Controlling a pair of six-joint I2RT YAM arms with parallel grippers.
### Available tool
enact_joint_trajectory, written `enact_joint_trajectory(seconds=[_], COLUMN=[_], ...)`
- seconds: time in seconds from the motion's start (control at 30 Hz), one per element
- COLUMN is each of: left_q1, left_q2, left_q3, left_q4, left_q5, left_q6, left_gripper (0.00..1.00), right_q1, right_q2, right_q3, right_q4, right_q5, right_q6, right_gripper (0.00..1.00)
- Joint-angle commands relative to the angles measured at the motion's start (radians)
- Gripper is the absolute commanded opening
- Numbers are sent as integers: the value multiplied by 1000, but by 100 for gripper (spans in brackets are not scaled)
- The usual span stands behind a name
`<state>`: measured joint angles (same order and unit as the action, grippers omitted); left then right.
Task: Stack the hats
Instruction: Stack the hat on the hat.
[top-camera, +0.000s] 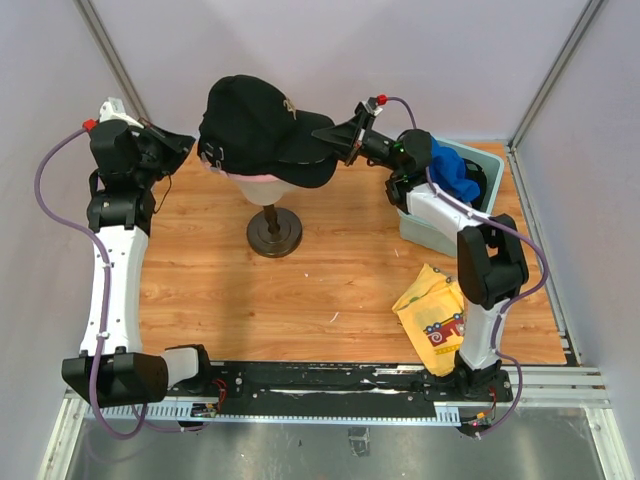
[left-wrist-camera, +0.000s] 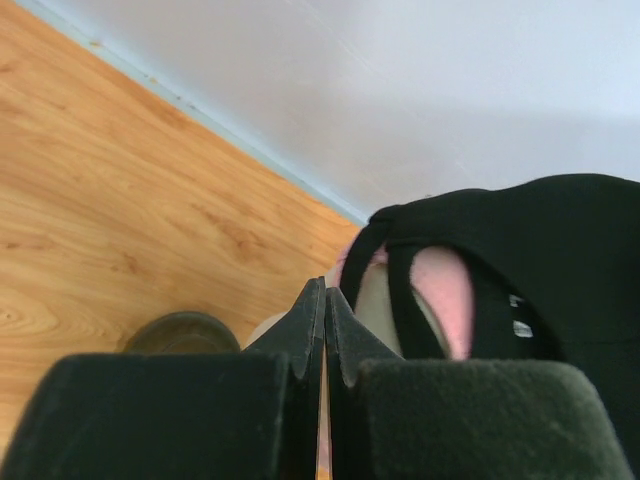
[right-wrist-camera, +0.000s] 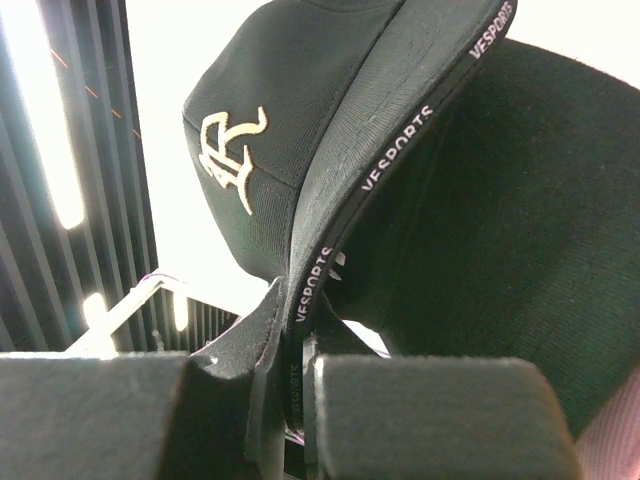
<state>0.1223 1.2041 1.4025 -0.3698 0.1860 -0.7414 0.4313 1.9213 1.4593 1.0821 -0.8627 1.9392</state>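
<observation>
Black cap (top-camera: 250, 120) sits on the mannequin head (top-camera: 262, 190) at 12 o'clock, brim pinched in my right pincer (top-camera: 335, 133).
I judge I'm seating it over the pink hat (top-camera: 248, 178). Next I need to let the brim go without tugging it askew, then fetch the blue hat (top-camera: 455, 172) from the bin (top-camera: 425, 232) at 2 o'clock. My left pincer (top-camera: 186, 144) is closed, empty, at 10 o'clock. I count one black, one pink and one blue hat, plus one yellow cloth (top-camera: 432, 315) at 4 o'clock.

Two black caps (top-camera: 250, 115), one pink cap (top-camera: 252, 178), one blue cap (top-camera: 455, 172), one yellow cloth (top-camera: 432, 315), one bin (top-camera: 430, 235)
</observation>
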Motion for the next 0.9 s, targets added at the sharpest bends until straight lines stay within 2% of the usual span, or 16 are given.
enact_joint_trajectory(seconds=[0.0,0.4,0.5,0.63,0.73,0.87], left_q1=[5,3,4,3,4,3], left_q2=[-8,-29,-36,-39,-44,-43], left_q3=[12,22,26,19,15,12], left_q4=[-65,-9,22,72,99,120], left_q5=[-18,-7,17,65,82,98], left_q6=[31,-7,-25,-50,-68,-83], left_gripper=[0,1,18,33,40,43], right_q1=[20,18,17,15,14,14], right_q2=[-13,-10,2,17,22,26], right_q3=[-57,-91,-71,-53,-41,-31], right_q4=[-27,-43,-49,-50,-49,-45], right_q5=[-104,-124,-127,-129,-133,-137], right_q6=[-50,-67,-67,-62,-63,-61], right_gripper=[1,1,1,2,2,2])
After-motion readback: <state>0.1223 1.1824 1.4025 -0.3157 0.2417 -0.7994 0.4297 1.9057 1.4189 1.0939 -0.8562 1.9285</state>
